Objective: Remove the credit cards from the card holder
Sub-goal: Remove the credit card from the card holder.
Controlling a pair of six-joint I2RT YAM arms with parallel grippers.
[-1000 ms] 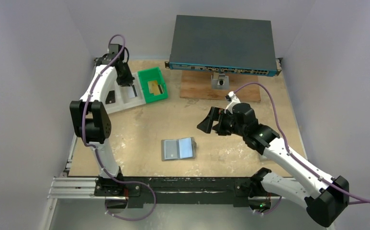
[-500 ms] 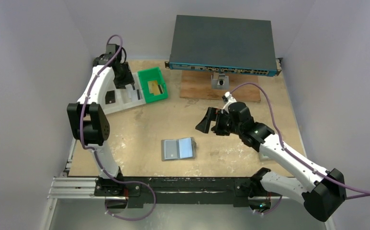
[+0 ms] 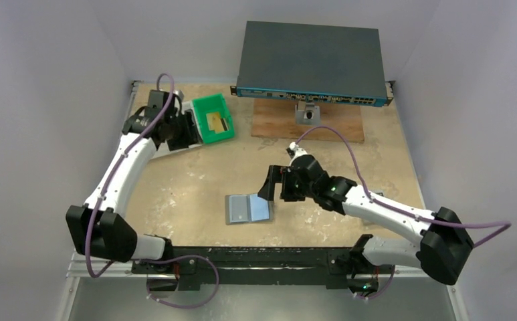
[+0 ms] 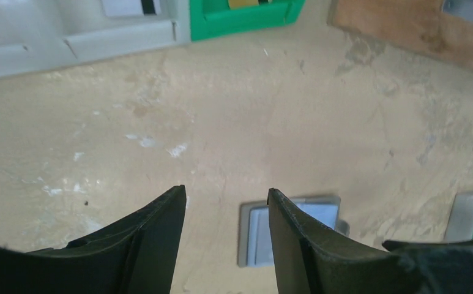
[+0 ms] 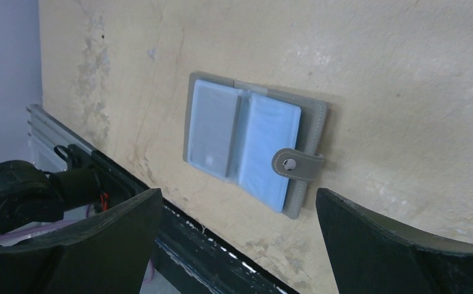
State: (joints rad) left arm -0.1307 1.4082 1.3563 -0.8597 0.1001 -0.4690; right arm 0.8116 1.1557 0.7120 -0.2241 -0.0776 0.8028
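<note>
Open card holder [image 5: 255, 150], jaws apart

My right gripper [image 5: 238, 195] hangs wide apart, empty, close beside the card holder, which lies unfolded on the table [image 3: 195, 180]. My left gripper [image 4: 226, 195], fingers apart and empty, is by the green tray [image 3: 210, 101].

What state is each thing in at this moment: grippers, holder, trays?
Dark grey folding card holder: open flat on the table, strap unfastened, clear pockets up.
Left gripper: open, empty, above the table.
Right gripper: wide open, empty, not touching the card holder.
Green plastic tray: holds a gold card.
White plastic tray: holds a striped card.
</note>
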